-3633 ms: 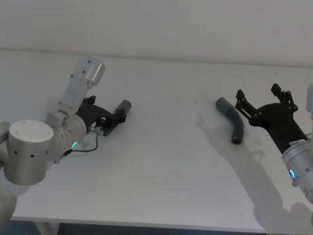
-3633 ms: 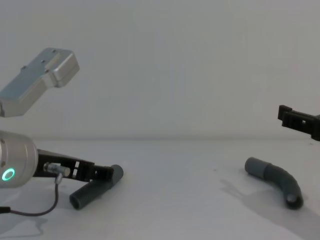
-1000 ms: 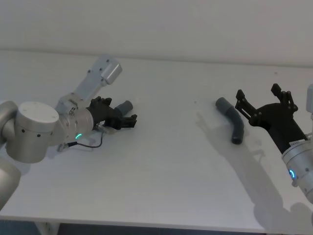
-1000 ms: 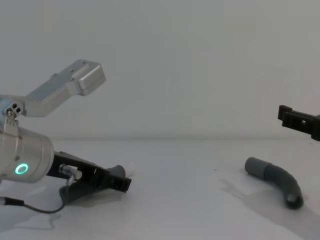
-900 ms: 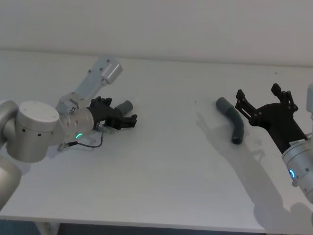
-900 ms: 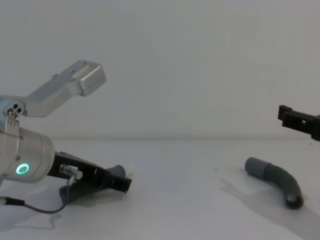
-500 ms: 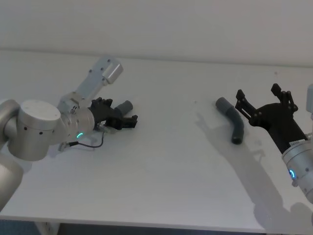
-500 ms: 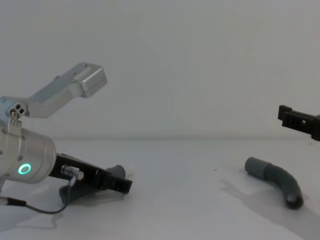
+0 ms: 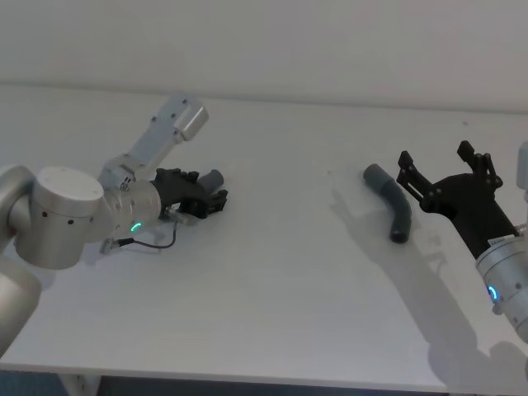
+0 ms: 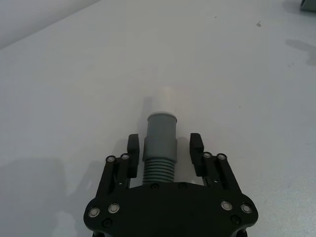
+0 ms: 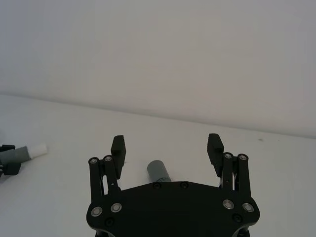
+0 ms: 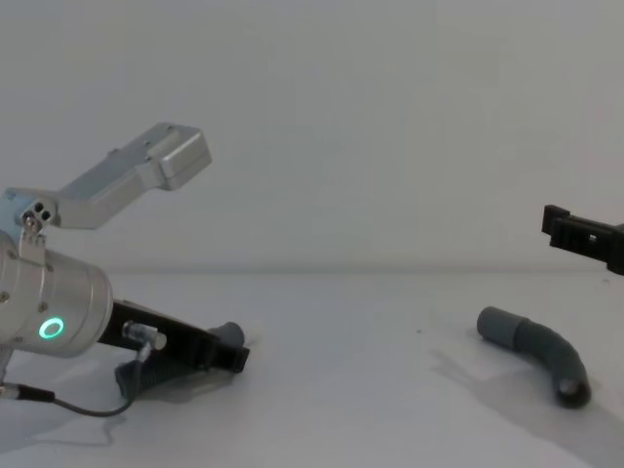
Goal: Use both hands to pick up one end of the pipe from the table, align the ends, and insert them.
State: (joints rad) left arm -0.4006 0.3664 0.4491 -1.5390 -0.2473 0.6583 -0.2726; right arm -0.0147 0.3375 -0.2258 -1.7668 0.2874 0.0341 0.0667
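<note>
Found the left hand (image 9: 216,200) down low on the bench (image 9: 272,272) at the left, fingers set narrow on either side of the straight pipe piece (image 10: 159,168). Looked just short of touching the ribs, not clamped. Saw its grey collar (image 10: 162,126) and white tip (image 10: 167,94) poking out past the fingertips. Further right, well apart, spotted the curved piece (image 9: 400,213) lying alone on the bench. Caught the right hand (image 9: 435,157) just beside it, up off the bench, spread wide, gripping nothing.
</note>
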